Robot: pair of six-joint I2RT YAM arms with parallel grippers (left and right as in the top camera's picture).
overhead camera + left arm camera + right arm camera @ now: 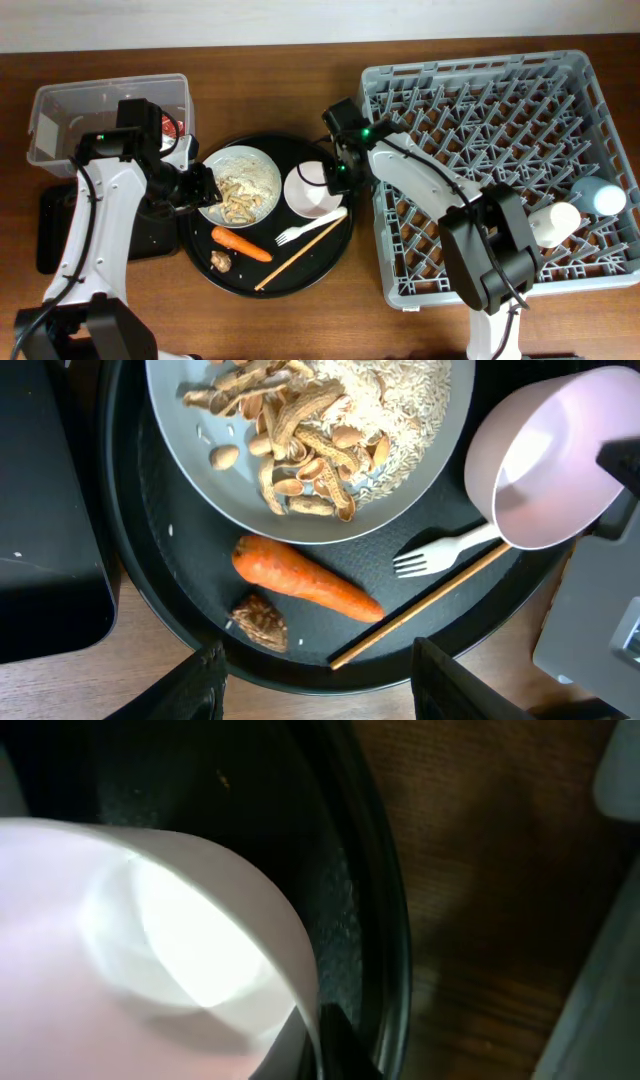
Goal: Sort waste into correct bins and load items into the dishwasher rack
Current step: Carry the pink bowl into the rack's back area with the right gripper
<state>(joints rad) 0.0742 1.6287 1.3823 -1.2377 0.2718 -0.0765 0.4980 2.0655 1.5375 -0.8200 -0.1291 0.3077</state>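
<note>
The white bowl (150,950) fills the lower left of the right wrist view, its rim running down between two dark fingers (338,1042) at 6 o'clock. The right gripper (338,178) is clamped on that rim at the bowl's 3 o'clock side, and the bowl sits tilted over the handle of the white plastic fork (445,552). The left gripper (325,685) hangs over the round black tray (150,560), fingers wide apart with nothing between them.

On that tray, seen from overhead, the white plate (268,165) holds pale rice and peanut shells, with the bowl at its 3 o'clock. The carrot (242,243) lies at the plate's 6 o'clock and the small brown lump (221,262) lies just below it. The chopsticks (300,253) lie slanted beside the fork.

The clear tub (60,110) stands at the tray's 10 o'clock, with the red wrapper (172,128) at its right end. The shallow black tray (55,225) lies at 9 o'clock. The dishwasher rack (480,130) stands at 3 o'clock, and near its right wall are the light blue cup (605,198) and the small white cup (555,222)
</note>
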